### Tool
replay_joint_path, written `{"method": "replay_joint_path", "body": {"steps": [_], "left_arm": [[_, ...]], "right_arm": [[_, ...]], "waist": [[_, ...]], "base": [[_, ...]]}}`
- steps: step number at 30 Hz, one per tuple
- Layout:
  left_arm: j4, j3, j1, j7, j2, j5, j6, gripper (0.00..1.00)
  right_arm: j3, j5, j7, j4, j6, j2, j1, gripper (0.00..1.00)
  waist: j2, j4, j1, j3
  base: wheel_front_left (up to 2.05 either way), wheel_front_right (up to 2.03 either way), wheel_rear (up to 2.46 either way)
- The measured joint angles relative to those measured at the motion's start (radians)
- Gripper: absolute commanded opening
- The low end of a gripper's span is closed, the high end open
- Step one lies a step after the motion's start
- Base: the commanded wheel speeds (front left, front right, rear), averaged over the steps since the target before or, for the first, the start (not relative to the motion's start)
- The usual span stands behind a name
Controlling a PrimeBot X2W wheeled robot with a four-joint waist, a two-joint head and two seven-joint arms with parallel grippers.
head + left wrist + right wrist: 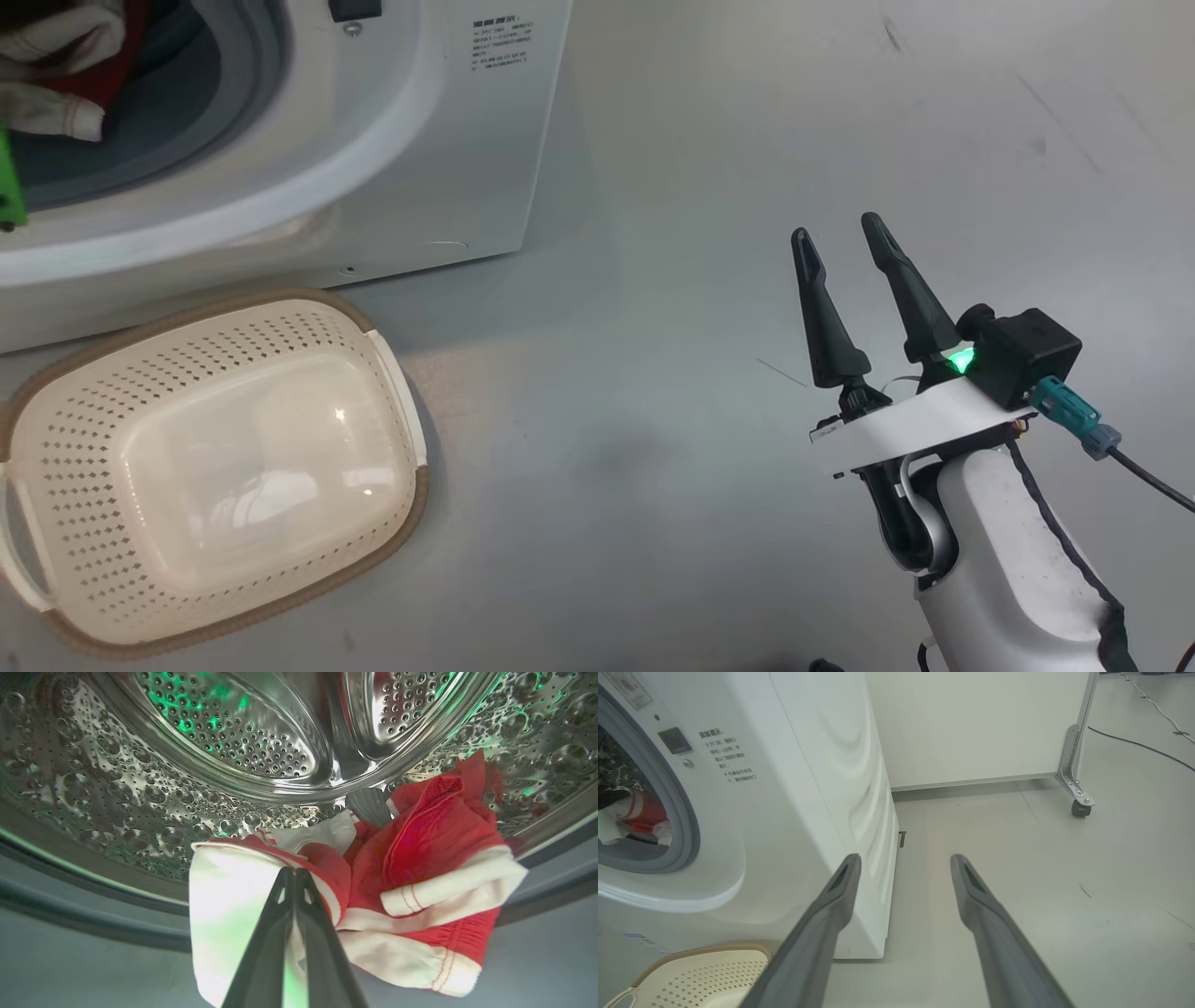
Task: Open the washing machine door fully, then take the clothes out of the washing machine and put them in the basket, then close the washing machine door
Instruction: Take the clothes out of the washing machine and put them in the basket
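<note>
Grey floor (700,280), basket (56,448) before washing machine (448,140), clothes (434,830) in drum (117,798), left jaws clamped on clothes, right jaws apart

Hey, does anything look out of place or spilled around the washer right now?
Nothing stands out. The basket sits upright and empty before the washing machine; the clothes are bunched inside it, pinched by the left hand.
</note>
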Motion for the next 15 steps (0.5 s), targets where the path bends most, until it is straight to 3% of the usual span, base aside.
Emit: {"method": "replay_joint_path", "body": {"steps": [12,15], "left_arm": [[0.017,0.021,0.119,-0.187,-0.074,-0.070,-0.001,0.00],[0.016,0.018,0.158,-0.237,-0.101,-0.076,-0.018,0.00]], "right_arm": [[-0.034,-0.013,0.000,0.023,0.000,-0.014,0.047,1.00],[-0.045,-0.014,0.000,0.024,0.000,-0.016,0.062,1.00]], "waist": [[0.0000,0.065,0.0000,-0.105],[0.0000,0.081,0.0000,-0.134]], "base": [[0.00,0.00,0.00],[0.00,0.00,0.00]]}}
